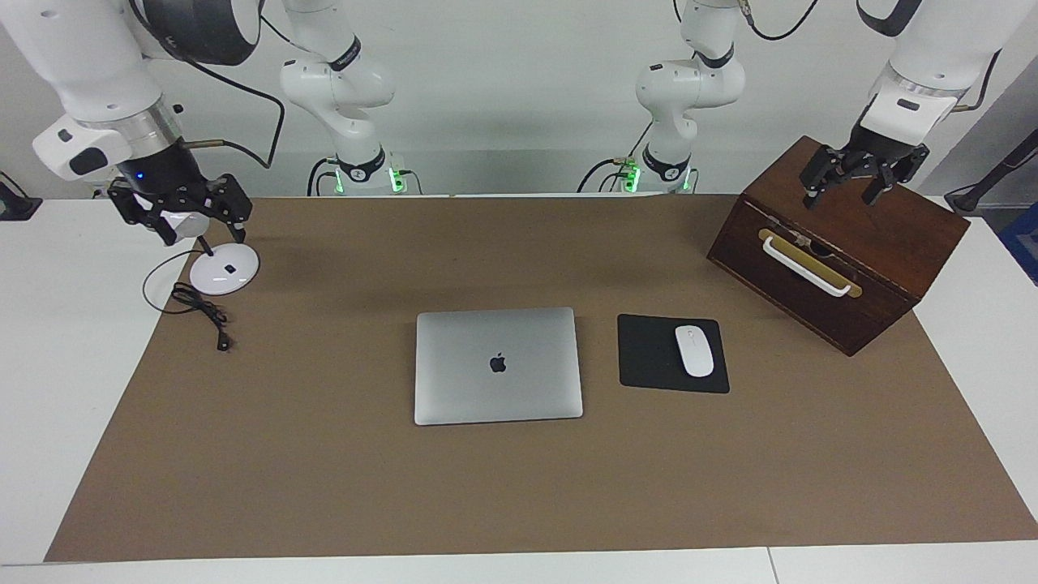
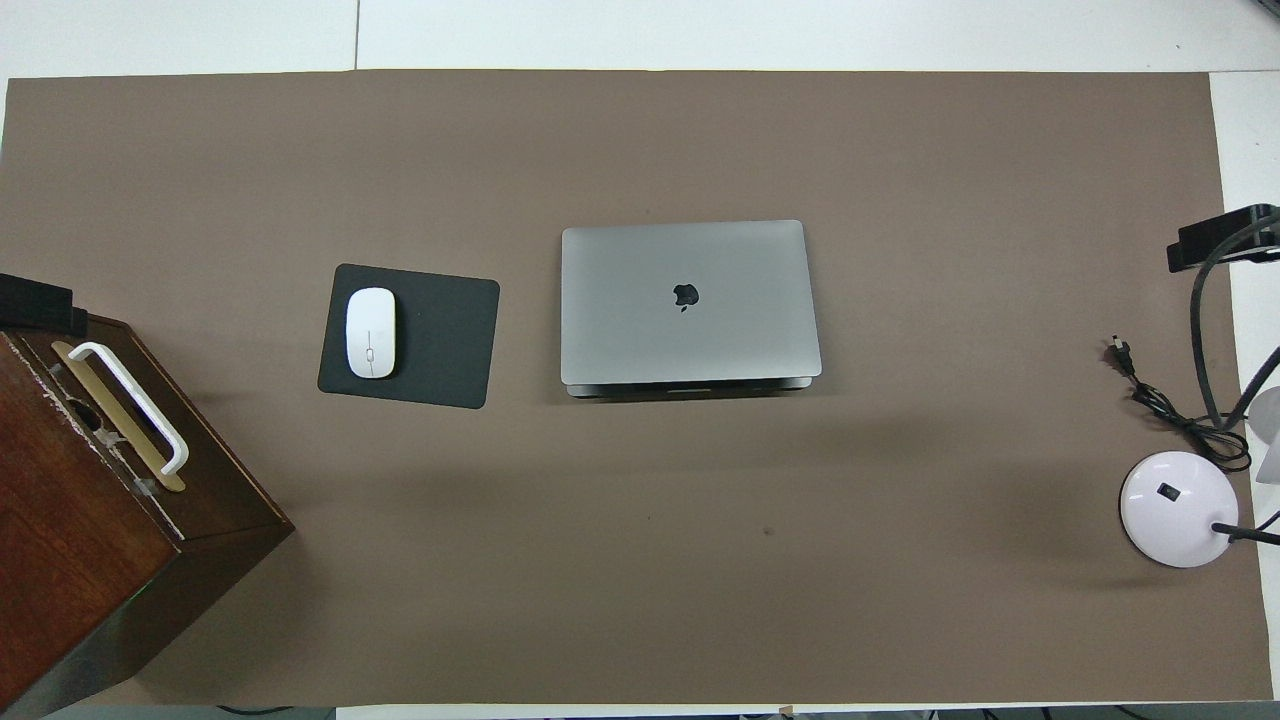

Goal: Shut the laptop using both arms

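Observation:
The silver-grey laptop [image 1: 498,365] lies flat on the brown mat with its lid down and the apple logo up; in the overhead view the laptop [image 2: 688,300] sits mid-table. My left gripper [image 1: 843,188] hangs open over the wooden box, far from the laptop, and only its tip [image 2: 35,305] shows from above. My right gripper [image 1: 185,217] hangs open over the desk lamp at the right arm's end; from above, only a black edge of the right gripper [image 2: 1215,240] is seen. Neither holds anything.
A black mouse pad [image 1: 653,357] with a white mouse [image 1: 694,350] lies beside the laptop, toward the left arm's end. A dark wooden box [image 1: 835,243] with a white handle stands at that end. A white lamp base [image 1: 225,268] and its cord [image 1: 199,310] are at the right arm's end.

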Robot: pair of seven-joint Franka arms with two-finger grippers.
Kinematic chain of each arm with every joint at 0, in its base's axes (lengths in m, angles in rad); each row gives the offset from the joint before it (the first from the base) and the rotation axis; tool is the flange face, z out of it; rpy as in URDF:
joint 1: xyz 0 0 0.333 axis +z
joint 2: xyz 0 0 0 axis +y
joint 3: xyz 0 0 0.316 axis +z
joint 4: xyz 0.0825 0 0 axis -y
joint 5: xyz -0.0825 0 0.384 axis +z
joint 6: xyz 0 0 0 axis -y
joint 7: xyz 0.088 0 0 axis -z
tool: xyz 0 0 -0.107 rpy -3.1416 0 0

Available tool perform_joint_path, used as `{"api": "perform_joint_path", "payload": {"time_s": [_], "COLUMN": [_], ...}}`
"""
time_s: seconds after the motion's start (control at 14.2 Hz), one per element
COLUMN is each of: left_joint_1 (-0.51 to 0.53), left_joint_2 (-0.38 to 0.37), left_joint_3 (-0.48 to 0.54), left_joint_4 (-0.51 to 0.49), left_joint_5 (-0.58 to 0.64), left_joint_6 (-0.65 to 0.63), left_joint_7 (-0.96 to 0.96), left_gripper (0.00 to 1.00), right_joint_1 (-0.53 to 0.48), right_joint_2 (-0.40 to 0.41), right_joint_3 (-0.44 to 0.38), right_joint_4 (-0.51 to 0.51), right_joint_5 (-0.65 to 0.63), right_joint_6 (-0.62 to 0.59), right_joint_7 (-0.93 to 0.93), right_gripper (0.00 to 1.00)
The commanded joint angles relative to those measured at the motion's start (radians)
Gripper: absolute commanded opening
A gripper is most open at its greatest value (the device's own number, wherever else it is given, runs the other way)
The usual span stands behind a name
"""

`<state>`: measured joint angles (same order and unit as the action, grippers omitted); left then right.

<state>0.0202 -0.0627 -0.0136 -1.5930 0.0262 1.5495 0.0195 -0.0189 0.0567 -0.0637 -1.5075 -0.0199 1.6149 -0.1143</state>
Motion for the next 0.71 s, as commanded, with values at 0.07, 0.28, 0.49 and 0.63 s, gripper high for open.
{"api": "perform_joint_path", "payload": {"time_s": [0.07, 0.28, 0.49, 0.63], "left_joint_1": [0.02, 0.017, 0.02, 0.023], "left_joint_2": [0.004, 0.004, 0.004, 0.003], "left_joint_3": [-0.029, -0.029, -0.029, -0.029], "left_joint_4": [-0.007, -0.007, -0.007, -0.007], "left_joint_5": [0.012, 0.012, 0.006, -0.011], "left_joint_6": [-0.014, -0.015, -0.014, -0.012], "left_joint_7": [-0.004, -0.01, -0.007, -0.006], "left_gripper": [1.0, 1.0, 1.0, 1.0], "right_joint_1": [-0.003, -0.003, -0.003, -0.001], "right_joint_2": [-0.001, -0.003, -0.004, -0.006], "right_joint_3": [-0.001, -0.001, -0.001, -0.001], "right_joint_4": [-0.008, -0.008, -0.008, -0.008], "right_joint_5": [0.003, 0.005, 0.005, 0.005], "right_joint_6": [0.022, 0.02, 0.017, 0.013], "right_joint_7": [-0.016, -0.013, -0.008, -0.005], "right_gripper": [1.0, 1.0, 1.0, 1.0]}}
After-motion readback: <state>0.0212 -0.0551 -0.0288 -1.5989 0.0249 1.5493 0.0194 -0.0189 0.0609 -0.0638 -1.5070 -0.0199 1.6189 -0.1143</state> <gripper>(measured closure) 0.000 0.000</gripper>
